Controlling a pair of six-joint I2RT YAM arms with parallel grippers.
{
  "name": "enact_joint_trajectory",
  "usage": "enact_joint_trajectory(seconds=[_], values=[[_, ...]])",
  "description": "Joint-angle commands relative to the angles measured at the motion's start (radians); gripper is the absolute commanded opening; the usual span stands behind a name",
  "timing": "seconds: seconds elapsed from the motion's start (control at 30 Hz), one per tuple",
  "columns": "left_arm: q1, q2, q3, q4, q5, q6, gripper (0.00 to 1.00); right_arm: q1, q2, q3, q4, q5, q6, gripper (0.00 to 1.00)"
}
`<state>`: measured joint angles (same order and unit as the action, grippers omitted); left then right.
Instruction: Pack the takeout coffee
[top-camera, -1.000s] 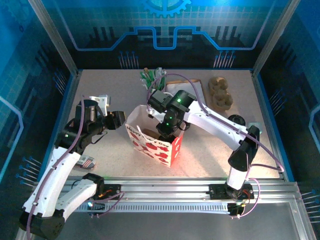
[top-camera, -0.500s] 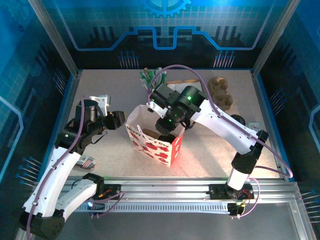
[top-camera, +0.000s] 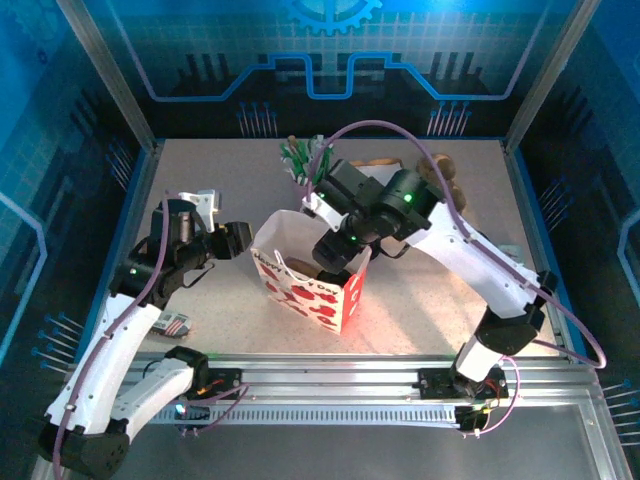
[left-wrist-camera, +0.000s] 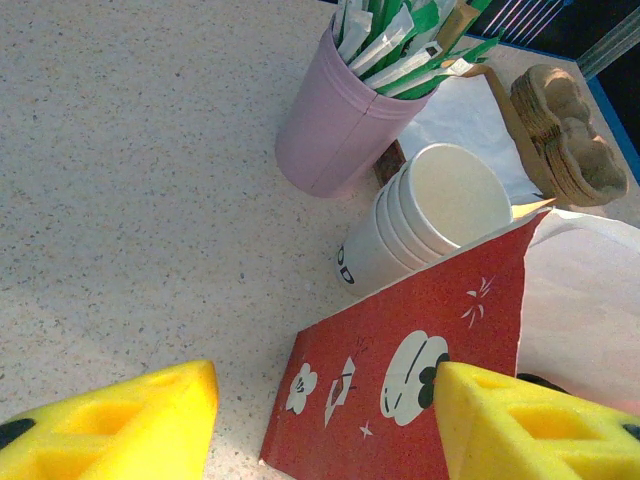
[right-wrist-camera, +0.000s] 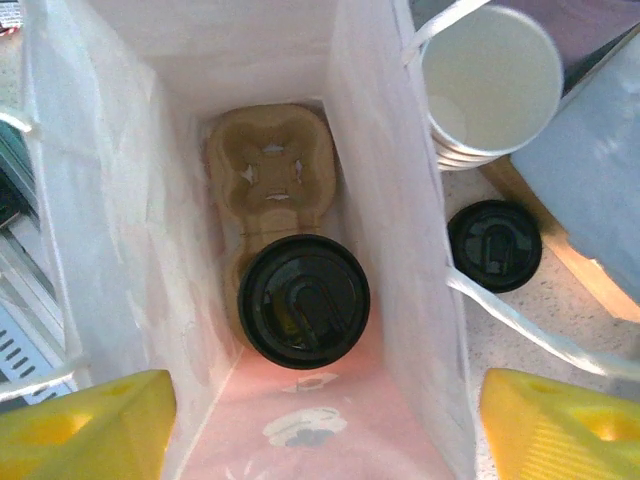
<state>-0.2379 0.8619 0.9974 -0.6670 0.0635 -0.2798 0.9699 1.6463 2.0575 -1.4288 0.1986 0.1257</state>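
At centre left of the overhead view, the left gripper (top-camera: 237, 240) sits with jaws parted and empty beside the gift bag (top-camera: 305, 290). Mid-frame, the right gripper (right-wrist-camera: 325, 400), the nearer arm, hangs unclenched straight above the takeout coffee (right-wrist-camera: 303, 300), which stands upright and lidded in a cardboard carrier (right-wrist-camera: 268, 165) on the bag's floor.

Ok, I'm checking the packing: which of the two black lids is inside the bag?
The lid over the brown cup carrier between the bag's white walls. The other lid lies on the table outside, beside the stacked white cups.
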Motion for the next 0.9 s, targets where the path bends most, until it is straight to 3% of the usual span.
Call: enact_joint_trajectory(seconds=[0.0,0.23,0.5,0.67,0.87], values=[[0.008,-0.004,-0.014,0.015,-0.014,0.022,0.6,0.015,-0.055,0.035,-0.007,0.022,0.006,0.98],[0.008,-0.004,-0.016,0.014,-0.016,0.024,0.61,0.016,-0.112,0.034,0.02,0.058,0.015,1.0],[0.008,-0.01,-0.017,0.015,-0.023,0.023,0.65,0.005,-0.251,-0.054,0.142,0.18,0.02,1.0],[0.008,-0.019,-0.022,0.02,-0.033,0.022,0.69,-0.052,-0.345,-0.156,0.233,0.253,0.043,1.0],[0.009,-0.037,-0.029,0.031,-0.049,0.019,0.79,-0.17,-0.465,-0.308,0.35,0.233,0.067,1.0]])
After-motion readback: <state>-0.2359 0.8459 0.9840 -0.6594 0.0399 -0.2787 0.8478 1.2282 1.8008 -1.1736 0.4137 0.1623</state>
